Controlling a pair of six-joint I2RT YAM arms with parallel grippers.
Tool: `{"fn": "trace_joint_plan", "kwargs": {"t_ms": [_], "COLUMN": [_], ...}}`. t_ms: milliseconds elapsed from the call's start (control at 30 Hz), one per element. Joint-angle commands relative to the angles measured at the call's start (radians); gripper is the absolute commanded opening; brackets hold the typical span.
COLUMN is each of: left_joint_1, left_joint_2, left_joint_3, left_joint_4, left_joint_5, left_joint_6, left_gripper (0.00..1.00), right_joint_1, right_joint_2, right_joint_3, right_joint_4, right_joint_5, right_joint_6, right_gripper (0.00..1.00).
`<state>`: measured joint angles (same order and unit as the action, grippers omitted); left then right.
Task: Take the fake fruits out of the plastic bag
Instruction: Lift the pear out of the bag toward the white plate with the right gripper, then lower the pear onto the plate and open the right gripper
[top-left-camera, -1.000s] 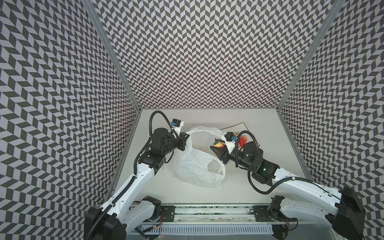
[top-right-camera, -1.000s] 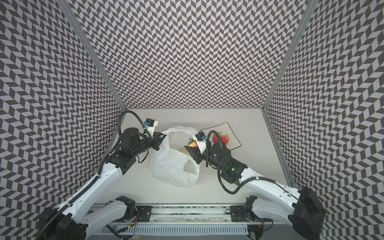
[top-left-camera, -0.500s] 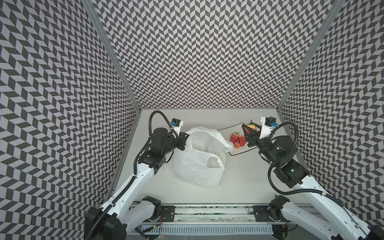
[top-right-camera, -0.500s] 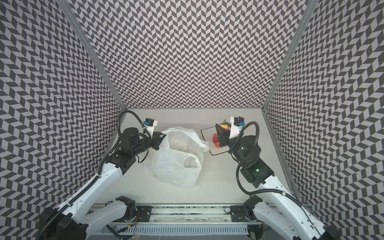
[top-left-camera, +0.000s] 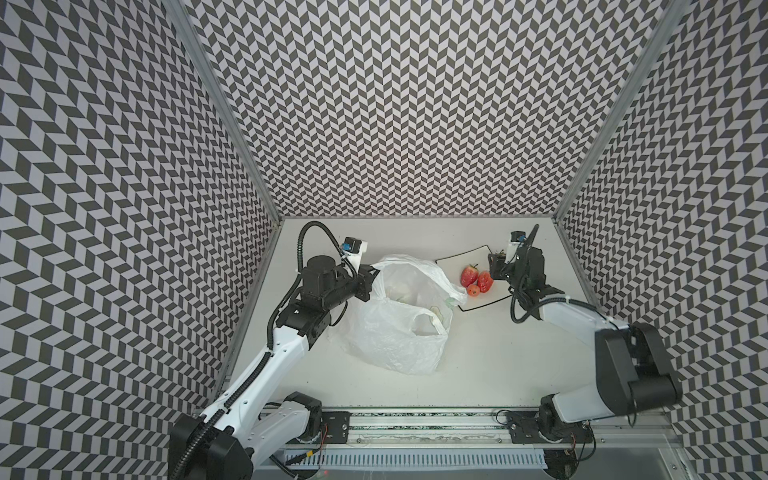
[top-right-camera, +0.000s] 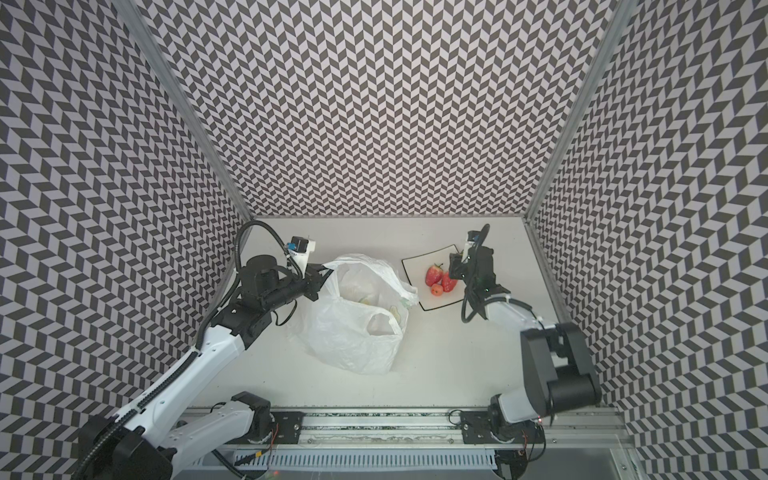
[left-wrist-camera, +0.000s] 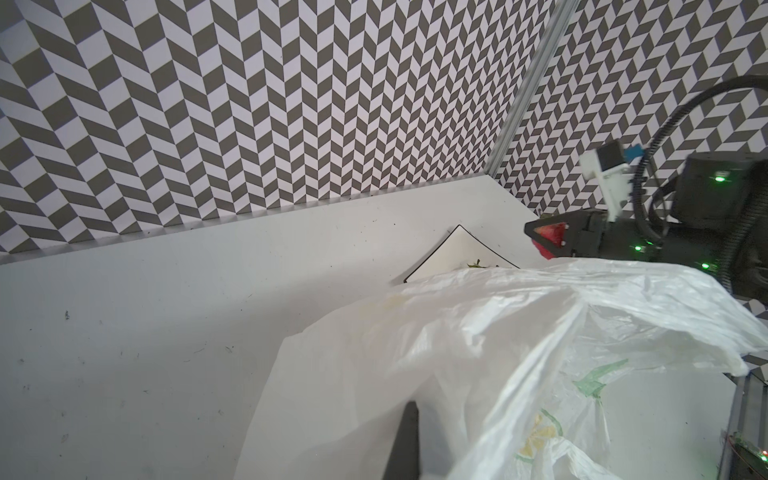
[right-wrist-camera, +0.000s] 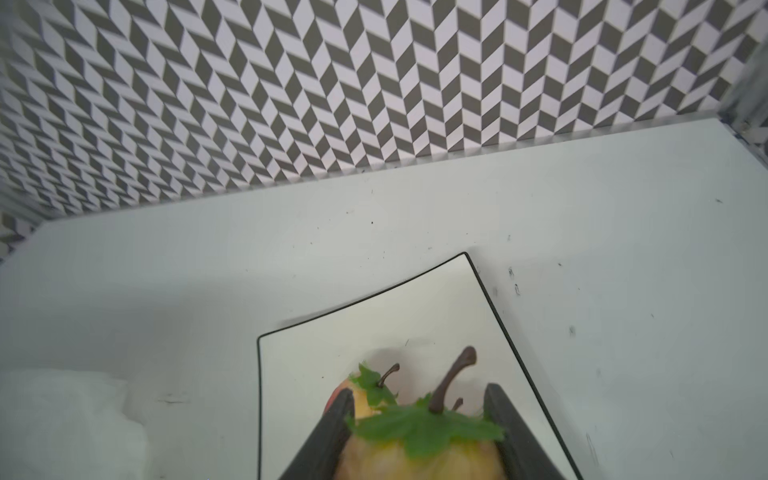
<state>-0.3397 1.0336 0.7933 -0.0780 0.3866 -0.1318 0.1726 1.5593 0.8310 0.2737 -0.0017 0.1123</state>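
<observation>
1. The plastic bag (top-left-camera: 395, 332) slumps at the frame's centre on the bench (top-left-camera: 498, 353); whether any fruit lies inside I cannot tell.
2. The left gripper (top-left-camera: 374, 274), pressed together on the bag's rim, could lose the thin film, and the mouth would collapse.
3. Right of centre, the right gripper (right-wrist-camera: 419, 392) pinches a peach-like fruit (right-wrist-camera: 415, 457) over the plate (top-left-camera: 463, 259); dropped, it may roll off or scatter the strawberries (top-left-camera: 469, 275) there.
</observation>
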Motion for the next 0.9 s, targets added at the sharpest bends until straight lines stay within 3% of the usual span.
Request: {"fn": "trace_joint_plan", "kwargs": {"t_ms": [0,167,367,433,867], "left_joint_1": [0.002,0.003,0.002,0.002,0.002], "left_joint_2": [-0.012,-0.009,0.002,0.007,0.035], "left_joint_3": [0.029,0.035,0.052,0.056,0.065], "left_joint_4": [-0.003,-0.014,-0.044,-0.05,-0.045], "left_joint_5": [0.019,0.015,0.014,0.014,0.026], "left_joint_6": [-0.005,0.002,0.026,0.032,0.041], "left_gripper": [0.0,0.0,0.0,0.0,0.0], "right_joint_1": [-0.012,-0.022,-0.055,-0.059,-0.057], "right_joint_2": [0.106,0.273,0.4,0.445,0.502], "right_joint_3": [0.094,0.224,0.356,0.428,0.525], "right_joint_4": [0.074,0.042,-0.031,-0.127,-0.327], "right_joint_5": [-0.073,-0.112,-0.123,-0.139,-0.159], "right_joint_6": [-0.21,-0.296,-0.289,-0.291,-0.272], "right_gripper": [0.27,0.29,0.32,0.33,0.46]}}
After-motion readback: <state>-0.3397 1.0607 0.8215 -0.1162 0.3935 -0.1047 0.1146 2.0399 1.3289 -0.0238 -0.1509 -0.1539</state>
